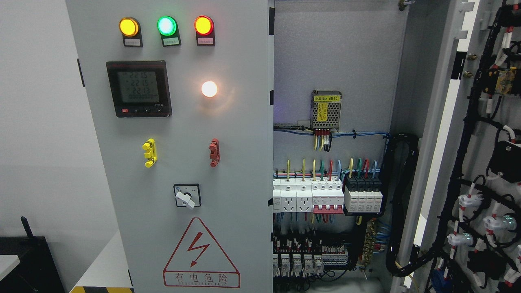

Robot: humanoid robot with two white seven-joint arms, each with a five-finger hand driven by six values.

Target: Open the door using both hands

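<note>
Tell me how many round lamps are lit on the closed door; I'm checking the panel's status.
4: a yellow lamp, a green lamp and a red lamp in a row along the top, plus a white lamp right of the meter.

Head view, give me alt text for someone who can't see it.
A grey electrical cabinet's right door stands swung open, exposing white circuit breakers and coloured wiring. The closed left door carries amber, green and red lamps, a digital meter and a red lightning warning triangle.

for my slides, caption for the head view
Electrical cabinet with right door swung open, showing breakers; left door shut.
</note>
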